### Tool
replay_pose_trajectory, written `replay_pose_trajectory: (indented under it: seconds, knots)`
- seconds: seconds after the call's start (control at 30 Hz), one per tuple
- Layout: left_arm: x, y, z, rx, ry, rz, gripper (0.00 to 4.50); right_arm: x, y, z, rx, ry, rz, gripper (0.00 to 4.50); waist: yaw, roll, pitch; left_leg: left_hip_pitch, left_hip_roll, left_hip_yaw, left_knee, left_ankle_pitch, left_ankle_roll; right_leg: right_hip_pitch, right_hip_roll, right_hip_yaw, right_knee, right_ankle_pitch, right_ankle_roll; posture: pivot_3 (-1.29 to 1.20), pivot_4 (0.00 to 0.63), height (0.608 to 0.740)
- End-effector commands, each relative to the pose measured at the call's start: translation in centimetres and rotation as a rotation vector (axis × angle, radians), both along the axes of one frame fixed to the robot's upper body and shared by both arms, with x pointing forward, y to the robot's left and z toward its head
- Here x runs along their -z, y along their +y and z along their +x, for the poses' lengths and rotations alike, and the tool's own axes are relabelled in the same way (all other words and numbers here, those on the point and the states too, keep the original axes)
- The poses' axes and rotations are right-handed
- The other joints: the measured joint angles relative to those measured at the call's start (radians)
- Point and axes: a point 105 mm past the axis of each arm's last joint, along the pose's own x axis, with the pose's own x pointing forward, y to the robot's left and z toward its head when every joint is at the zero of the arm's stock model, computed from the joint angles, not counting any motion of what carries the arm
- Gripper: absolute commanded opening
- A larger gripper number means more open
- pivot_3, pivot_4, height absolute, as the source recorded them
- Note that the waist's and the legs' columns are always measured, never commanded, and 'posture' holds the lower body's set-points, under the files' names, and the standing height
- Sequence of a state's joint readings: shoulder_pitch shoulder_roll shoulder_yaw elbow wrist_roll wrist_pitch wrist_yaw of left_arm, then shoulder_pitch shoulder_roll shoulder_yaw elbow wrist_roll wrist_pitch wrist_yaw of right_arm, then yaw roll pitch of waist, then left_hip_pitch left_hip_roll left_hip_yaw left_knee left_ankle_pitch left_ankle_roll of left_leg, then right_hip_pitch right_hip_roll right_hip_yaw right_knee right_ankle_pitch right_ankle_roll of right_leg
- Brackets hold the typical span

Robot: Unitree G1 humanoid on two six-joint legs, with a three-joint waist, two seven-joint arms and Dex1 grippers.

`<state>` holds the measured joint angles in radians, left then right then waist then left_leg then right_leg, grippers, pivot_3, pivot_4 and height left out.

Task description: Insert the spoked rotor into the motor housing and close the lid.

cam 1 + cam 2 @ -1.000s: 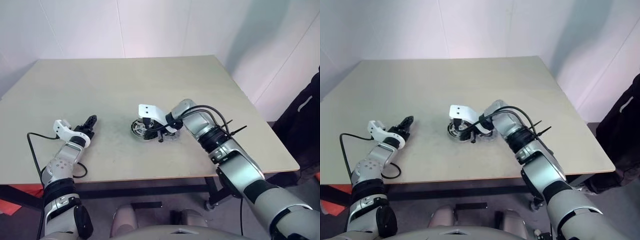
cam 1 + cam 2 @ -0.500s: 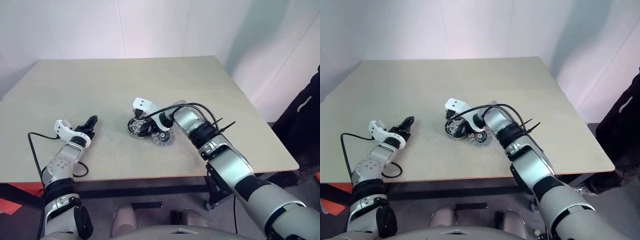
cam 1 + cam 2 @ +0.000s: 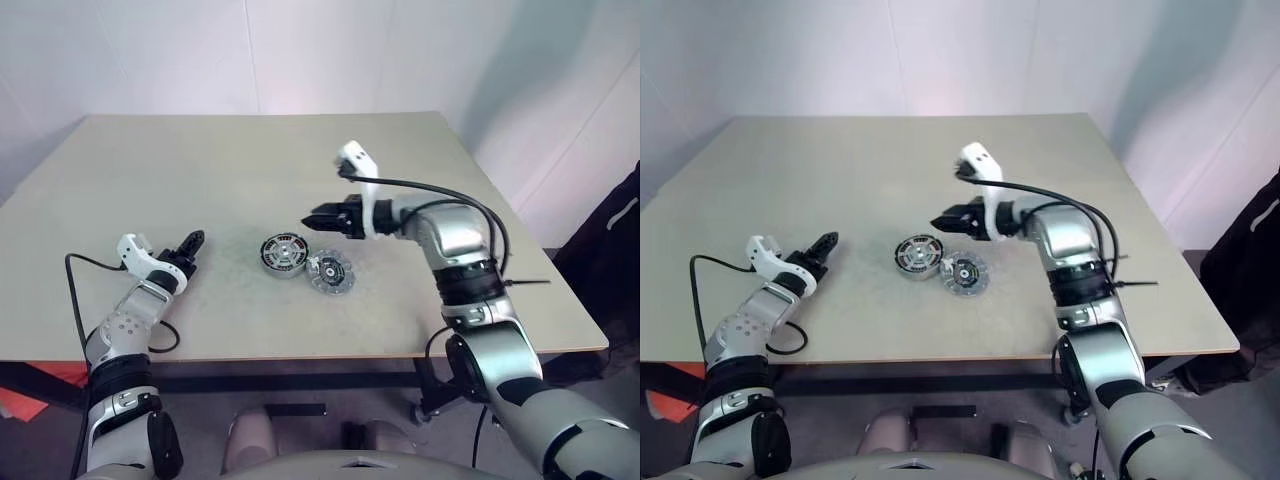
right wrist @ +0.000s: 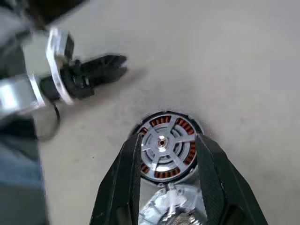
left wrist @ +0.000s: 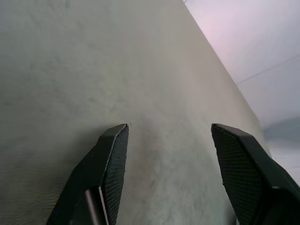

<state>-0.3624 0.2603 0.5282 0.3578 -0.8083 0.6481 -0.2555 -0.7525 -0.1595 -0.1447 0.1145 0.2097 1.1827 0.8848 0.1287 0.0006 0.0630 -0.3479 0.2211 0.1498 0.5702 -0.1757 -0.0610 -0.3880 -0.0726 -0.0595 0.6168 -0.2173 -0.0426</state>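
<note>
The motor housing [image 3: 283, 253] lies mid-table, a dark ring with copper coils [image 4: 186, 125]. The spoked rotor [image 4: 161, 142] sits inside it, silver spokes and hub facing up. The lid [image 3: 330, 272], a flat silvery disc, lies on the table against the housing's right side. My right gripper [image 3: 306, 220] hovers above and just right of the housing, pointing left, open with nothing between its fingers [image 4: 125, 180]. My left gripper [image 3: 196, 238] rests low over the table to the housing's left, open and empty, its fingers [image 5: 112, 154] wide apart.
The pale wooden table [image 3: 420, 150] has its front edge close to me and its right edge beyond the right arm. A black cable [image 3: 72, 265] loops beside the left arm. A person's dark clothing [image 3: 625, 230] stands at the far right.
My right gripper was shut down at the housing. It has opened, risen and drawn back to the right, leaving the housing and the lid uncovered. The left gripper has stayed put.
</note>
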Motion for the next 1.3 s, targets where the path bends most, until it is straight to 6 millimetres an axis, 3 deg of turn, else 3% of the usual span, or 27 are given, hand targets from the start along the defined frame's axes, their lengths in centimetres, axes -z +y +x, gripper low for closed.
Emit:
replay_pose_trajectory:
  seconds: [0.03, 0.17, 0.3, 0.43, 0.73, 0.83, 1.0, 1.1, 1.3]
  knots:
    - [0.1, -1.8, 1.1, 0.100, 0.030, 0.021, 3.03, -0.4, -2.9, -2.1, 0.145, 0.106, 0.171, 2.00, 0.014, 0.001, 0.000, 0.000, 0.000, 0.000, -0.001, 0.000, -0.001, 0.000, 0.000, 0.000, 0.000, 0.000, 0.000, 0.00, 0.000, 0.740]
    - [-0.8, -3.5, 2.9, 0.199, 0.029, 0.053, 3.03, 1.9, -5.4, -4.5, 0.329, 0.223, 0.226, 2.00, 0.033, 0.002, -0.001, 0.001, -0.002, 0.000, -0.005, 0.004, -0.006, 0.000, 0.000, 0.000, -0.001, -0.005, 0.008, 0.00, 0.000, 0.740]
    - [-1.5, -5.3, 4.6, 0.285, 0.033, 0.074, 3.03, 3.8, -6.7, -6.8, 0.461, 0.268, 0.275, 2.00, 0.040, 0.002, -0.001, 0.003, -0.003, 0.000, -0.010, 0.007, -0.012, 0.001, -0.001, 0.000, -0.004, -0.005, 0.010, 0.00, 0.000, 0.740]
    - [-1.5, -8.5, 5.6, 0.401, 0.044, 0.111, 3.03, 6.1, -7.9, -9.7, 0.575, 0.319, 0.258, 2.00, 0.042, 0.002, -0.001, 0.004, -0.006, -0.001, -0.016, 0.008, -0.013, 0.001, -0.002, 0.002, -0.011, -0.003, 0.013, 0.00, 0.000, 0.740]
    - [-1.5, -12.3, 6.6, 0.509, 0.038, 0.112, 3.03, 7.7, -7.3, -12.6, 0.639, 0.380, 0.228, 2.00, 0.049, 0.003, -0.002, 0.005, -0.013, -0.001, -0.025, 0.008, -0.013, 0.000, -0.004, 0.005, -0.012, -0.002, 0.020, 0.00, 0.000, 0.740]
    - [-1.4, -12.7, 6.6, 0.517, 0.036, 0.108, 3.03, 7.5, -6.6, -12.9, 0.594, 0.379, 0.241, 2.58, 0.051, 0.004, -0.002, 0.005, -0.014, -0.001, -0.025, 0.008, -0.013, 0.001, -0.005, 0.005, -0.012, -0.002, 0.021, 0.00, 0.000, 0.740]
    - [-2.1, -12.5, 6.8, 0.511, -0.020, 0.078, 3.03, 7.2, -5.8, -13.3, 0.494, 0.398, 0.303, 4.28, 0.052, 0.004, -0.002, 0.006, -0.015, -0.001, -0.025, 0.008, -0.013, 0.003, -0.008, 0.005, -0.012, -0.004, 0.018, 0.00, 0.000, 0.740]
    - [-5.3, -11.4, 7.2, 0.508, -0.159, 0.004, 3.03, 7.8, -5.8, -13.2, 0.434, 0.445, 0.320, 4.28, 0.051, 0.004, -0.002, 0.006, -0.015, -0.001, -0.025, 0.008, -0.013, 0.002, -0.008, 0.005, -0.013, -0.005, 0.018, 0.00, 0.000, 0.740]
    - [-10.9, -9.3, 6.3, 0.590, -0.350, 0.032, 3.03, 9.3, -5.9, -12.0, 0.409, 0.541, 0.281, 4.28, 0.038, 0.004, -0.002, 0.005, -0.014, -0.001, -0.025, 0.008, -0.014, 0.001, -0.007, 0.005, -0.011, -0.005, 0.017, 0.00, 0.000, 0.740]
